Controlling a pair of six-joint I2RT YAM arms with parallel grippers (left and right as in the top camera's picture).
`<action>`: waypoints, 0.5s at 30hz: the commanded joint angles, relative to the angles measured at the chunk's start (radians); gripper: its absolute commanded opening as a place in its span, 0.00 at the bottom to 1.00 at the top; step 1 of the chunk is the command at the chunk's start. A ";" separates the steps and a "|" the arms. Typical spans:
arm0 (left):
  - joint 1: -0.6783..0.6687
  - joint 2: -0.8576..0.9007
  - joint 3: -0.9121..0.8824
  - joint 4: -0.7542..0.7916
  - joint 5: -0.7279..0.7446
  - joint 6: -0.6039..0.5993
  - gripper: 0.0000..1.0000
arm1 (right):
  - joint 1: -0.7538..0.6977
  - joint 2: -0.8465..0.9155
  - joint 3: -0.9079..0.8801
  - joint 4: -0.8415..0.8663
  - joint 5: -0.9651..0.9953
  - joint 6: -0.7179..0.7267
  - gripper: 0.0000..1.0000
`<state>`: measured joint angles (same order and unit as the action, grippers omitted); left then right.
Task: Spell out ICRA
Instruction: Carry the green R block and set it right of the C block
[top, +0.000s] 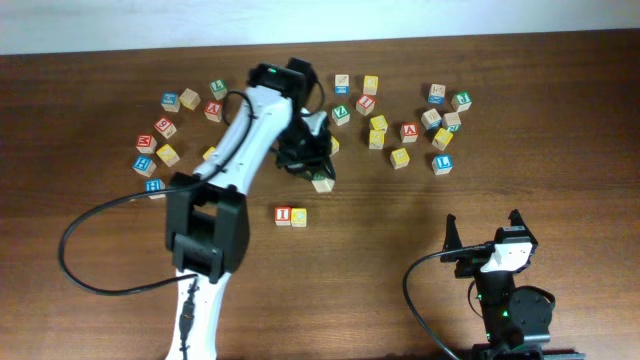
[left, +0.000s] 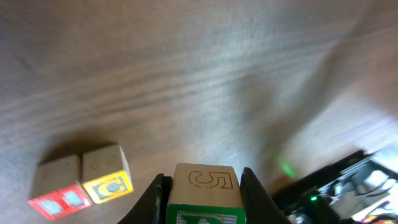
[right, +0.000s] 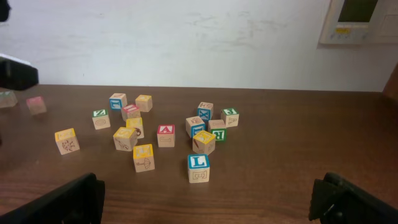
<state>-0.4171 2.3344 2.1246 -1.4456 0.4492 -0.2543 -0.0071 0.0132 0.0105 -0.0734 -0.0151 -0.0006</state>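
Left gripper (left: 204, 202): clenched on a wooden block (left: 205, 186), one finger pressed to each side. Holds it seemingly clear of the worktop (top: 350, 280), over the middle, a little towards the far edge and the right edge from the row. Green-bordered face on the held piece, letter cut off by the bottom of the left wrist view, so unreadable; probably the R, judging by the spelling order.

Right gripper (top: 484, 222): spread wide, nothing between the fingers, resting near the near right corner, well apart from every block.

Row, near the middle of the worktop: red I block (top: 283, 215) and yellow C block (top: 299, 216), touching side by side, I on the left. Two letters of four in place, by the look of it.

Left to do: set the held piece down just right of the C, provided the letter proves to be R; then fetch an A and close the word with it. Plenty of loose blocks (top: 440, 125) scattered along the far edge, grouped towards the far left and far right corners. Among the far-right group, a red-lettered block (right: 165, 132) reading as A or V; too small to settle.
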 joint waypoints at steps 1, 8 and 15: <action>-0.085 0.007 0.000 -0.037 -0.159 -0.063 0.18 | -0.006 -0.005 -0.005 -0.006 0.009 -0.003 0.98; -0.224 0.007 -0.116 0.007 -0.416 -0.322 0.18 | -0.006 -0.005 -0.005 -0.006 0.009 -0.002 0.98; -0.224 0.007 -0.257 0.122 -0.413 -0.364 0.17 | -0.006 -0.005 -0.005 -0.006 0.009 -0.003 0.98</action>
<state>-0.6487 2.3344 1.8912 -1.3457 0.0586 -0.5743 -0.0071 0.0132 0.0105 -0.0734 -0.0151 -0.0006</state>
